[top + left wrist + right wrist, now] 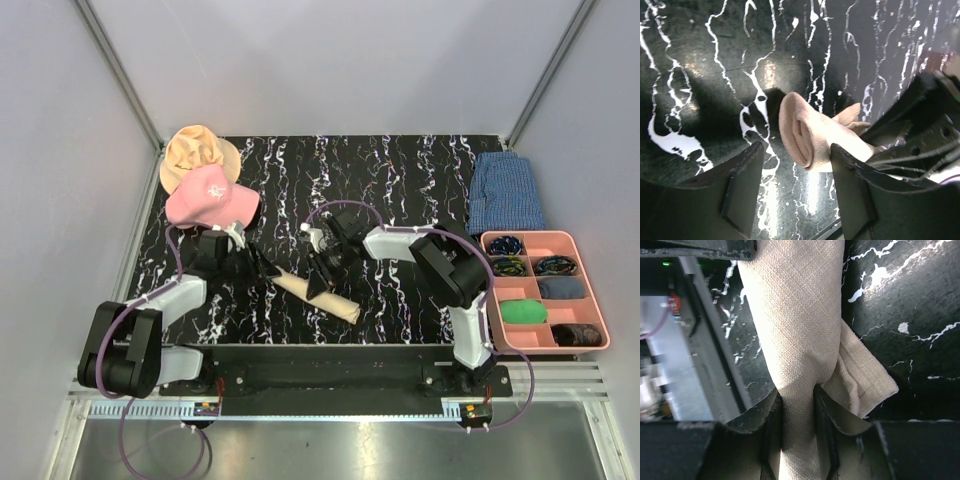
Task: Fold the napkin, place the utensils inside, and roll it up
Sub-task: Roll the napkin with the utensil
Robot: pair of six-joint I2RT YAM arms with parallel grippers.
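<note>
The beige napkin (318, 297) lies rolled into a tight tube, slanting across the black marbled table near its front edge. My right gripper (322, 285) is shut on the middle of the roll; in the right wrist view its fingers (772, 415) pinch the napkin (790, 315), and a loose flap (865, 380) sticks out to the right. My left gripper (262, 268) stands open at the roll's upper-left end. In the left wrist view that spiral end of the napkin (805, 132) sits just past the fingertips, against the right finger (855, 185). The utensils are hidden.
A pink cap (212, 197) rests on a tan floppy hat (195, 150) at the back left. A blue checked cloth (506, 192) lies at the back right, with a pink compartment tray (533, 236) of small items in front of it.
</note>
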